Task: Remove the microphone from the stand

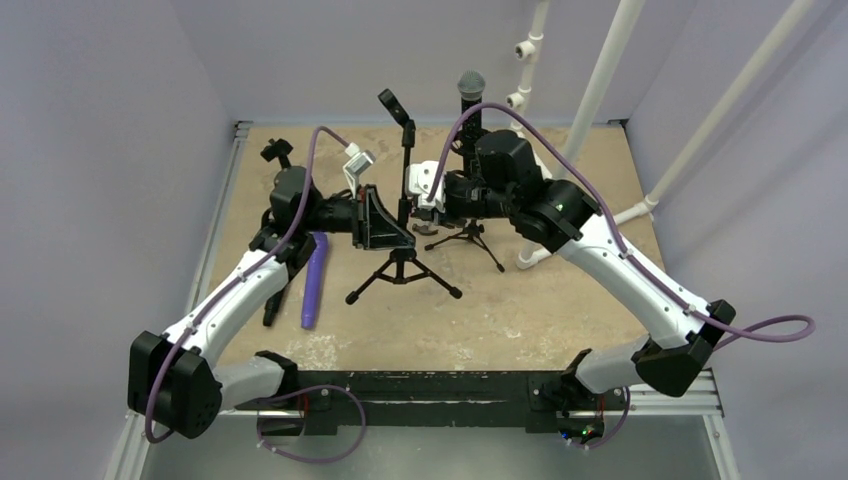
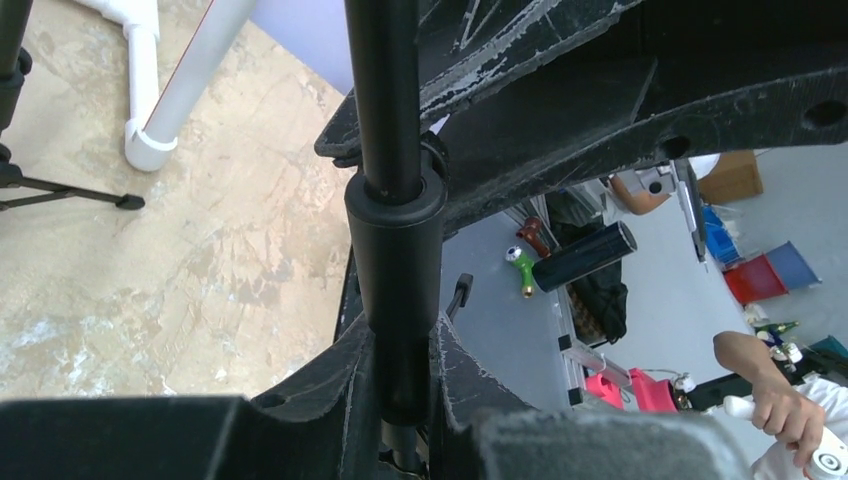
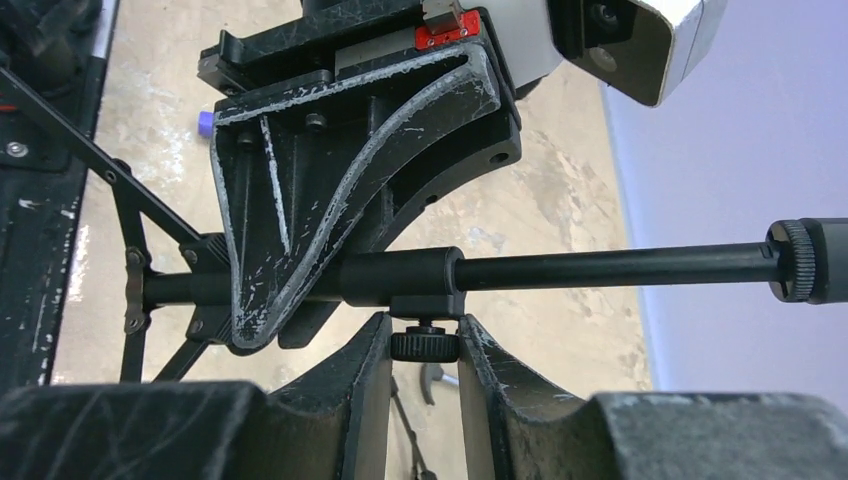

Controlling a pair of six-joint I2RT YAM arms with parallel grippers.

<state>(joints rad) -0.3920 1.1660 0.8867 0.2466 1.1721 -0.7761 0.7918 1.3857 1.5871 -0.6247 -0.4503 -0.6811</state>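
Bracing the front stand [image 1: 402, 270]: left gripper [image 2: 397, 405] clamped on its pole [image 2: 383, 100], right gripper [image 3: 425, 400] closed on the knob [image 3: 425, 346]. Item sought: microphone [image 1: 470, 88], untouched atop the rear stand [image 1: 472, 236], toward the table's far edge. Next, I judge, one gripper must let go and reach its body. Table [image 1: 560, 300] mottled tan; walls [image 1: 110, 120] lilac; white pipes [image 1: 610, 70] at the far-right corner.

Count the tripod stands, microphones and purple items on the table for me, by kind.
Tripod stands: 2 (near stand, far stand)
Microphone: 1
Purple rod: 1
Total: 4
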